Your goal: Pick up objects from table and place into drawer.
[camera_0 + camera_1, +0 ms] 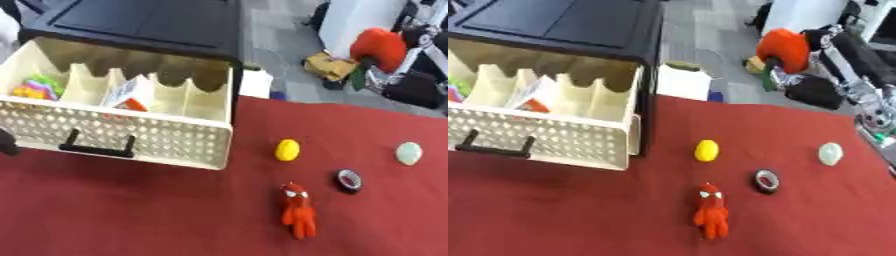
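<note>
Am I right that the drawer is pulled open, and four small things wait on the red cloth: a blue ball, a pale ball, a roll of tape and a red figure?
Nearly: the ball nearest the drawer is yellow, not blue, as the left eye view shows. The rest holds: the drawer is pulled open, and the pale ball, roll of tape and red figure wait on the red cloth.

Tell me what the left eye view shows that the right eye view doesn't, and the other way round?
Only the left eye view shows the colourful toy in the drawer's leftmost compartment in full; the right eye view cuts it off at the picture's edge.

The right eye view shows more of the robot's right arm, silver and black, along the right edge; I cannot make out its hand.

Both share the open cream drawer, the yellow ball, the pale green ball, the black tape roll and the red figure toy, all lying apart on the red table.
</note>
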Robot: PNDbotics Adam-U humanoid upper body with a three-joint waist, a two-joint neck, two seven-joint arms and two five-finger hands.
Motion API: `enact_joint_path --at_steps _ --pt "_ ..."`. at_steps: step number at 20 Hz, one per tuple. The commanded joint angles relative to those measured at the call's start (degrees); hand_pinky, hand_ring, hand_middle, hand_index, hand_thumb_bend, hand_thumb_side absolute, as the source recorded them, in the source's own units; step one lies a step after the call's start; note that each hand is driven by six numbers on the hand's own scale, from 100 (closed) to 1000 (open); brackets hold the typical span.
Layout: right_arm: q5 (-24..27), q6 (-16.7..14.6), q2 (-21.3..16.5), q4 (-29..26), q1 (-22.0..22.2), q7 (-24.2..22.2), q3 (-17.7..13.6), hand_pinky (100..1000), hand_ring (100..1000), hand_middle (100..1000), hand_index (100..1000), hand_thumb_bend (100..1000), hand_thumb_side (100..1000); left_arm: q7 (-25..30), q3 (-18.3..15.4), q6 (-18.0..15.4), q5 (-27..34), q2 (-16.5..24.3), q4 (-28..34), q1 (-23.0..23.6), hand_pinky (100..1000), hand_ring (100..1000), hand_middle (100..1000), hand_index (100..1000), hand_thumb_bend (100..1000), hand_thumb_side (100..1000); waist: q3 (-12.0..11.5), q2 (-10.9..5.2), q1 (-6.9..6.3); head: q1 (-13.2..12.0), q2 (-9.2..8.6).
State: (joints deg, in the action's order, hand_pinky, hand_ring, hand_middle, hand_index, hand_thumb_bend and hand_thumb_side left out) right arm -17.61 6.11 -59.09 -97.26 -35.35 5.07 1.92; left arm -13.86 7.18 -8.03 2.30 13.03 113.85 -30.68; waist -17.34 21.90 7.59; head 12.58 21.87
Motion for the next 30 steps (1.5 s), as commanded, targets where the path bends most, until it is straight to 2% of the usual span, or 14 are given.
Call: enact_joint_path --at_steps 1,3,4,7,8,9,11,19,24,27,30 --pt "1.23 0.39 -2.43 -2.94 -1.61 -0.56 0.39 745 705 355 653 177 655 -0.04 -0.47 0.29 0.70 0.98 0.74 -0.37 391 443 456 850 153 1000 -0.02 -1.87 -0.12 -0.33 0.61" --pt "1.54 0.56 -2.16 -3.61 -2.45 -1.13 1.03 726 681 354 652 200 672 0.02 -0.42 0.43 1.02 0.95 0.74 -0.41 391 443 457 850 154 1000 -0.16 -2.33 0.01 -0.41 0.78" --pt "1.69 0.60 -1.97 -3.81 -2.88 -1.46 1.35 723 677 354 652 180 657 0.06 -0.40 0.47 1.15 0.93 0.74 -0.44 392 444 457 850 154 1000 -0.28 -2.51 0.08 -0.43 0.85" --pt "2.39 0.70 -1.31 -4.13 -4.30 -2.51 2.21 714 667 352 651 192 646 0.13 -0.39 0.54 1.48 0.91 0.74 -0.58 392 445 457 850 155 1000 -0.75 -2.88 0.31 -0.35 1.00" --pt "2.71 0.75 -1.08 -4.14 -4.78 -2.82 2.41 709 661 351 651 219 673 0.15 -0.39 0.57 1.55 0.91 0.74 -0.62 392 445 457 850 155 1000 -0.90 -2.97 0.37 -0.30 1.02" --pt "3.09 0.80 -0.79 -4.10 -5.42 -3.12 2.63 706 658 350 651 204 638 0.17 -0.38 0.62 1.59 0.88 0.74 -0.66 393 445 457 850 155 1000 -1.11 -3.05 0.45 -0.21 1.03" --pt "3.85 0.91 -0.07 -3.84 -6.92 -3.72 3.11 701 651 346 648 219 628 0.26 -0.30 0.70 1.70 0.82 0.74 -0.75 393 445 458 850 156 1000 -1.47 -3.17 0.65 0.04 1.13" --pt "5.17 1.01 3.40 -2.28 -12.89 -5.87 5.22 696 648 343 647 246 620 0.76 0.10 0.72 2.45 0.56 0.74 -1.39 394 447 459 850 157 1000 -2.90 -3.53 1.18 1.26 1.42" --pt "4.90 1.19 5.93 -0.38 -15.91 -5.96 6.07 691 644 340 644 258 610 1.07 0.33 0.88 2.84 0.33 0.74 -1.73 395 448 459 850 157 1000 -3.75 -3.80 1.51 1.85 1.62" --pt "5.65 1.81 8.16 1.00 -18.03 -5.42 5.87 687 639 335 642 290 573 1.19 0.38 0.92 3.01 0.13 0.74 -1.87 395 448 459 850 157 1000 -4.43 -3.87 1.52 2.32 1.58" --pt "5.46 2.43 9.76 2.48 -20.06 -4.51 5.53 685 638 338 641 272 597 1.30 0.46 0.85 3.14 0.03 0.74 -1.98 394 448 459 850 157 1000 -5.01 -3.85 1.48 2.85 1.62"
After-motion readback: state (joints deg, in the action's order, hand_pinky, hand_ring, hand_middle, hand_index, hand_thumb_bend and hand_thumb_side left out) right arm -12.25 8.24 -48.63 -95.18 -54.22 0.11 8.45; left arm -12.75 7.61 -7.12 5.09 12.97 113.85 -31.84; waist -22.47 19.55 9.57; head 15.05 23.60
